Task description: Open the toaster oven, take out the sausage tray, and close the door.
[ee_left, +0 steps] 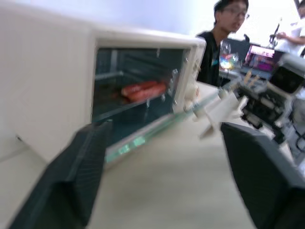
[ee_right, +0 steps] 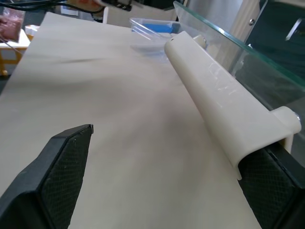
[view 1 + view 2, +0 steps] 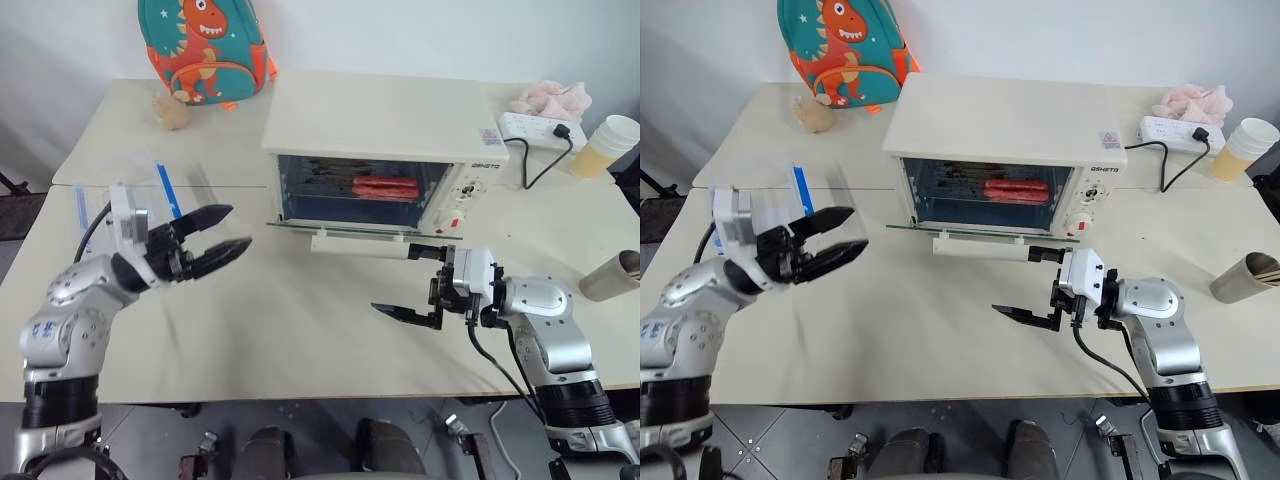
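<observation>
cream-white boxy toaster oven [image 3: 385,150] glass door [image 3: 360,232] partly down (access) | red sausages on silver tray [image 3: 385,187] inside | left claw [image 3: 222,238] spread, empty, aimed in | right claw [image 3: 420,288] released beside cream bar handle [image 3: 362,245]

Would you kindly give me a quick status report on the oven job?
Both grippers, left and right, open and empty. Oven door partly down, sausage tray inside. Path to it clear.

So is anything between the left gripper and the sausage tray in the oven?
Nothing visible. The door is folded partly down, the sausage tray sits inside the open toaster oven, and bare table lies before the left gripper.
</observation>
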{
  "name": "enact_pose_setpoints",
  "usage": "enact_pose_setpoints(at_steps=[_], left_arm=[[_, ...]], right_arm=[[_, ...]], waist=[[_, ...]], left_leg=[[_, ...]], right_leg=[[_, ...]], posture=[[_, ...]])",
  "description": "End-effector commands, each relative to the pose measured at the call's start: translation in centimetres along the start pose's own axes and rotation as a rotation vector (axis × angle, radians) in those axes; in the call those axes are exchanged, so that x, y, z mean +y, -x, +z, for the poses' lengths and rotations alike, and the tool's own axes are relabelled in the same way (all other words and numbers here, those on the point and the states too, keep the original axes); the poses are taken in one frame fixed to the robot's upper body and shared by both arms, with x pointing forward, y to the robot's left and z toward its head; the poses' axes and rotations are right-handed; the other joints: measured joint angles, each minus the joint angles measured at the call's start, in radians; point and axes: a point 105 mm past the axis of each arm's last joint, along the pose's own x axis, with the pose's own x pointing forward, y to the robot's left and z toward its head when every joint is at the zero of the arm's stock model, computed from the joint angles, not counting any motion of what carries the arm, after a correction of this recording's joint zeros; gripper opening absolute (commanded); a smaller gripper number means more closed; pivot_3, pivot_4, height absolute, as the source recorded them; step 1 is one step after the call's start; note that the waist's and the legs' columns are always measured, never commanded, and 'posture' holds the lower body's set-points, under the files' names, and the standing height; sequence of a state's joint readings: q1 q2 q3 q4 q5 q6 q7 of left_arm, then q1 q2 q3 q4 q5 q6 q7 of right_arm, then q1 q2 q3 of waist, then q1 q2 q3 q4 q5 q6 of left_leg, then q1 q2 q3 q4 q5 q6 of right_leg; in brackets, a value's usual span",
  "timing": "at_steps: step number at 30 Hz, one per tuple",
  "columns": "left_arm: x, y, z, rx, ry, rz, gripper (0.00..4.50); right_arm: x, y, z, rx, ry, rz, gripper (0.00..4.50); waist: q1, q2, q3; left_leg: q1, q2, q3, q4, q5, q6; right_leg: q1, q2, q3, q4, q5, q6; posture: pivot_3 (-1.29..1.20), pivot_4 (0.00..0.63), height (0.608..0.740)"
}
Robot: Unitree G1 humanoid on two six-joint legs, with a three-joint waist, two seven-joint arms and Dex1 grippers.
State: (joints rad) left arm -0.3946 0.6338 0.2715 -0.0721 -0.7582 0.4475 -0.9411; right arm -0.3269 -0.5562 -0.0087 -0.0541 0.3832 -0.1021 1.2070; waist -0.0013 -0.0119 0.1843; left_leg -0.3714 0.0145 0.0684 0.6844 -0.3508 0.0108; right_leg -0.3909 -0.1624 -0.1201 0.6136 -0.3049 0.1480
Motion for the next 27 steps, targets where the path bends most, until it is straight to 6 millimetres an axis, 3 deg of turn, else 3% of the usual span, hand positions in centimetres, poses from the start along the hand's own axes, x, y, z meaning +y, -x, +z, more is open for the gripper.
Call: enact_pose_setpoints(at_steps=[1, 6, 10, 15, 19, 24, 27], left_arm=[[1.1, -3.1, -0.2, -0.04, -0.027, -0.01, 2.77], [2.7, -5.8, -0.2, -0.086, -0.046, 0.022, 1.27], [2.5, -6.9, -1.5, -0.04, -0.062, -0.018, 0.06], [2.2, -7.6, -2.2, -0.03, -0.052, -0.063, 0.02], [1.0, -7.3, -3.0, 0.005, -0.028, -0.146, 0.02], [1.0, -7.3, -3.0, 0.003, -0.024, -0.144, 0.02], [0.5, -7.1, -3.4, 0.023, -0.008, -0.181, 0.02]], right_arm=[[-0.4, 0.0, 1.0, -0.026, 0.094, -0.017, 4.5], [-0.7, -0.1, 0.9, -0.023, 0.122, -0.021, 4.5], [-0.8, -0.1, 0.9, -0.022, 0.134, -0.026, 4.5], [-0.8, 0.1, 0.8, -0.01, 0.148, -0.031, 4.5], [-1.1, 1.6, 0.6, 0.037, 0.151, -0.09, 4.5], [-0.3, 6.1, -0.5, 0.166, 0.134, -0.191, 4.5], [1.2, 11.1, -1.7, 0.294, 0.143, -0.287, 4.5]], waist=[[0.004, 0.0, 0.0], [0.001, 0.0, 0.0], [-0.004, 0.0, 0.0], [-0.001, 0.0, 0.0], [0.005, 0.0, 0.0], [0.026, 0.0, 0.0], [0.029, 0.0, 0.0]], left_leg=[[0.0, 0.0, 0.0, 0.0, 0.0, 0.0], [-0.001, 0.0, 0.001, 0.001, 0.0, 0.0], [-0.001, 0.0, 0.001, -0.001, 0.0, 0.0], [-0.001, 0.0, 0.001, 0.0, 0.0, 0.0], [-0.001, 0.0, 0.0, 0.001, 0.0, 0.0], [-0.001, -0.001, -0.001, 0.001, 0.0, 0.0], [0.0, 0.0, -0.001, 0.001, 0.0, 0.0]], right_leg=[[0.0, 0.0, 0.0, 0.0, 0.0, 0.0], [0.002, 0.0, -0.003, -0.001, 0.0, 0.0], [0.001, 0.0, -0.005, -0.001, 0.0, 0.0], [0.001, 0.0, -0.006, -0.001, 0.0, 0.0], [0.002, 0.0, -0.006, -0.001, 0.0, 0.0], [0.003, -0.001, -0.008, -0.001, 0.0, 0.0], [0.005, 0.0, -0.009, -0.003, 0.0, 0.0]], posture=[[0.0, 0.15, 0.74], [0.0, 0.15, 0.74], [0.0, 0.15, 0.74], [0.0, 0.15, 0.74], [0.0, 0.15, 0.74], [0.0, 0.15, 0.74], [0.0, 0.15, 0.74]])
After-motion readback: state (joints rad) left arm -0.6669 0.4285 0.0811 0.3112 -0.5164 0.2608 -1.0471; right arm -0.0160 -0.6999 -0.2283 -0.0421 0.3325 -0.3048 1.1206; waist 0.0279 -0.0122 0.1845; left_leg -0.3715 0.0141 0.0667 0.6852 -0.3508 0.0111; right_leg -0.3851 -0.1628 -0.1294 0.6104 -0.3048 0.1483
